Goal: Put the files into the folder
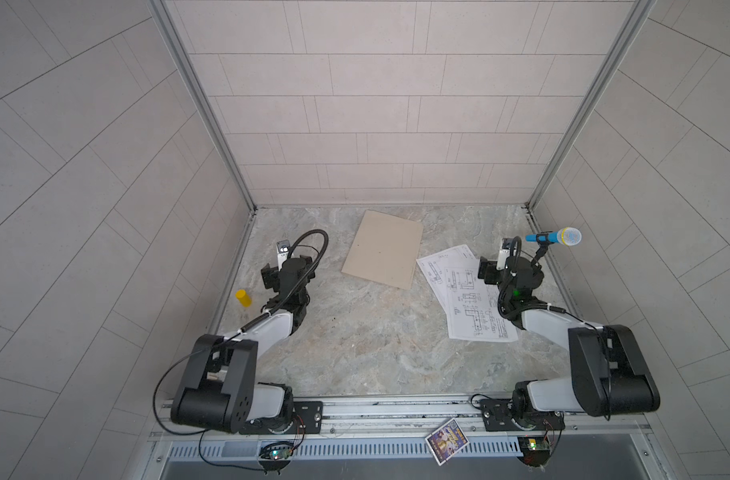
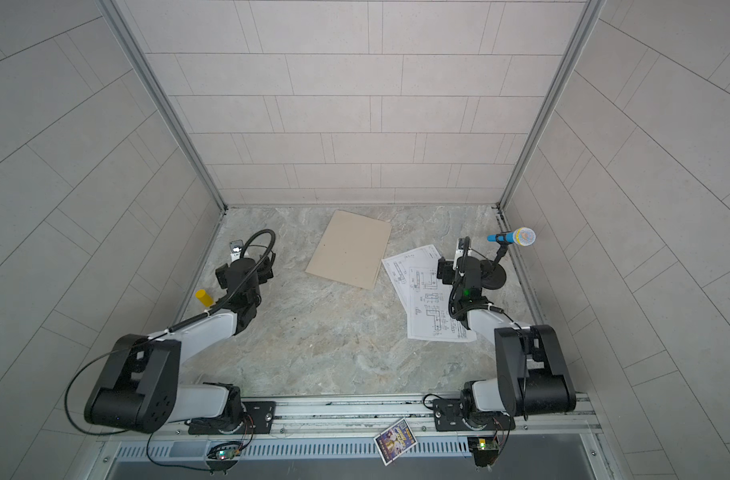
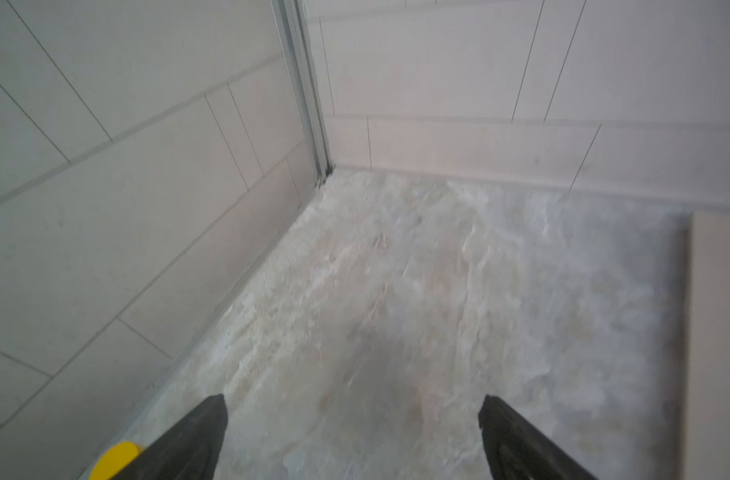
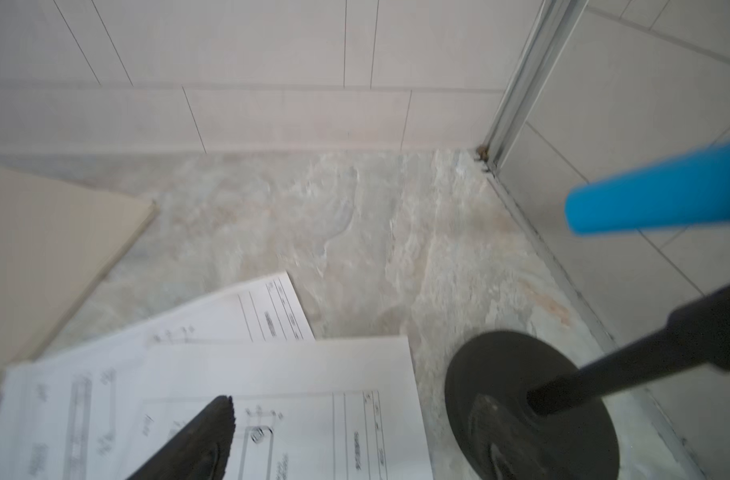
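The folder (image 1: pixel 382 253) (image 2: pixel 348 249) is a flat tan sheet lying shut at the back middle of the marble table, and its edge shows in both wrist views (image 3: pixel 721 332) (image 4: pixel 55 249). The files (image 1: pixel 467 299) (image 2: pixel 430 299) are white sheets with black line drawings, fanned out just right of the folder. My right gripper (image 4: pixel 355 407) (image 1: pixel 486 270) hovers open over the files (image 4: pixel 313 374), with nothing between its fingers. My left gripper (image 3: pixel 353 409) (image 1: pixel 272 276) stands open over bare table at the left, apart from the folder.
A blue toy microphone (image 1: pixel 554 237) (image 4: pixel 662 195) on a black stand with a round base (image 4: pixel 529 407) stands close to the right of my right gripper. A yellow cylinder (image 1: pixel 243 298) (image 3: pixel 116 459) stands by the left wall. A colourful card (image 1: pixel 446 441) lies on the front rail.
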Motion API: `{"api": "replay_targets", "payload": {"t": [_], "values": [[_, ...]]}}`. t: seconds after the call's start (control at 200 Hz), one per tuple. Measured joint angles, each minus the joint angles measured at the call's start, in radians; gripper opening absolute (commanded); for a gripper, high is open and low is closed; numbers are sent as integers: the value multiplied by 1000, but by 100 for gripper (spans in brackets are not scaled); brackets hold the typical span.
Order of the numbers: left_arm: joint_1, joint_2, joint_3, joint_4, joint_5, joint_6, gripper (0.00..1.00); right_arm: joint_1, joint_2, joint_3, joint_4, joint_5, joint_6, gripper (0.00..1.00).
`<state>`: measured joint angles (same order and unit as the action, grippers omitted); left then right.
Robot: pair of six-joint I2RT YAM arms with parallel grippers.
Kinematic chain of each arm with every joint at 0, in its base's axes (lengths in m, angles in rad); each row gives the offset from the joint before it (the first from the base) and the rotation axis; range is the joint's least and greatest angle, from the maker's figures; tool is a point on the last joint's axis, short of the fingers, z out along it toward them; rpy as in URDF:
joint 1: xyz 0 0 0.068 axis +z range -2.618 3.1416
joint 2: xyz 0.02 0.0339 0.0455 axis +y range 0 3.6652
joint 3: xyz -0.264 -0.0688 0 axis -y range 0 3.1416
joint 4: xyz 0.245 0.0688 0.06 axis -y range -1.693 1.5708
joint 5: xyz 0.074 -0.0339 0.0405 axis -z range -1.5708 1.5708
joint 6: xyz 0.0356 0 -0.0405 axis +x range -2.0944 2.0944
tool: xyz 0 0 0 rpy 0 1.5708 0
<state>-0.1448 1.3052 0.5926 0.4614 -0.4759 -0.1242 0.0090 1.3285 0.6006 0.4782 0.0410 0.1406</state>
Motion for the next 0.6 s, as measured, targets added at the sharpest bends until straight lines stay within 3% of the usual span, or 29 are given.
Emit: {"api": "replay_targets", "payload": {"t": [0.185,0.225,0.37,0.6], "values": [[0,-18,137,-173,191,-143,98,39,-42,141,-82,-180,195,77],[0,5,140,-196,244,-175,98,60,-6,170,-106,-222,237,72],[-13,135,187,-296,419,-262,98,152,168,269,-179,-357,380,71],[-29,310,339,-438,599,-322,94,291,363,344,-211,-482,557,68]]}}
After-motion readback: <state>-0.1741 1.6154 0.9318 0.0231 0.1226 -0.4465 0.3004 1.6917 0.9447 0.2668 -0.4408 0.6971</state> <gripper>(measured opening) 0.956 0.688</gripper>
